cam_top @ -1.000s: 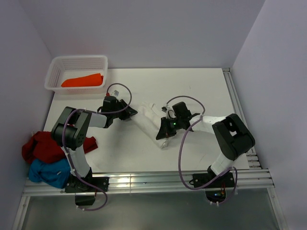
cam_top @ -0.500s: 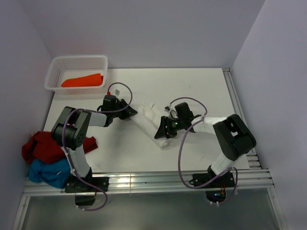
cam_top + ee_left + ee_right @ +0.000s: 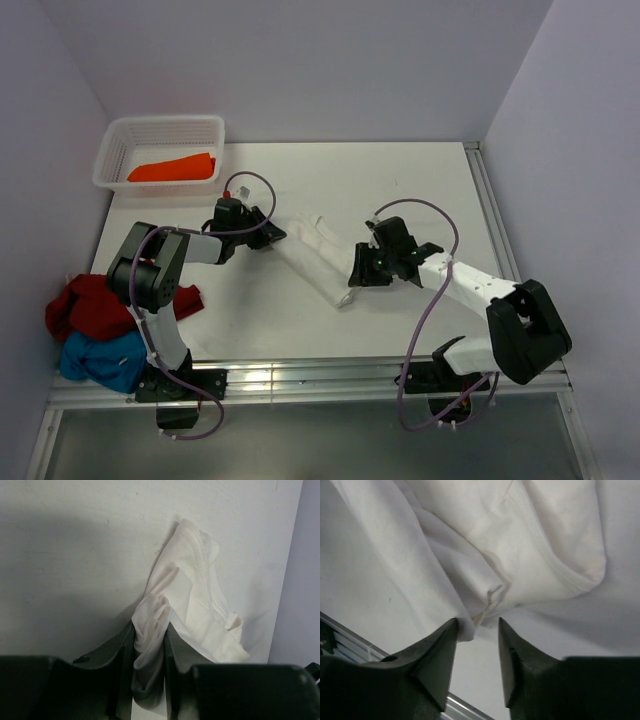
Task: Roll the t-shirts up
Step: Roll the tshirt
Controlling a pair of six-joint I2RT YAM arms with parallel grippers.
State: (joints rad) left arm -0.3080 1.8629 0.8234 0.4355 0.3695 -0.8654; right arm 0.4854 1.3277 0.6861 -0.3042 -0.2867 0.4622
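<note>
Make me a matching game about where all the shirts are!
Things:
1 orange shirt
2 white shirt
3 blue shirt
4 red shirt

Places:
A pinched in the left gripper
B near-left corner of the table
C inside the basket
D left edge, just beyond the blue one

Pairs: 1-C, 2-A, 3-B, 4-D

A stretched t-shirt [image 3: 315, 252] lies in the middle of the table [image 3: 420, 190], running diagonally from far left to near right. The left gripper [image 3: 270, 237] is at its far-left end and the right gripper [image 3: 355, 277] at its near-right end. A basket [image 3: 160, 123] stands in the far-left corner with a second t-shirt [image 3: 172, 168] in it. A heap of t-shirts [image 3: 95, 325] lies at the near-left edge, left of the left arm's base [image 3: 175, 385].
</note>
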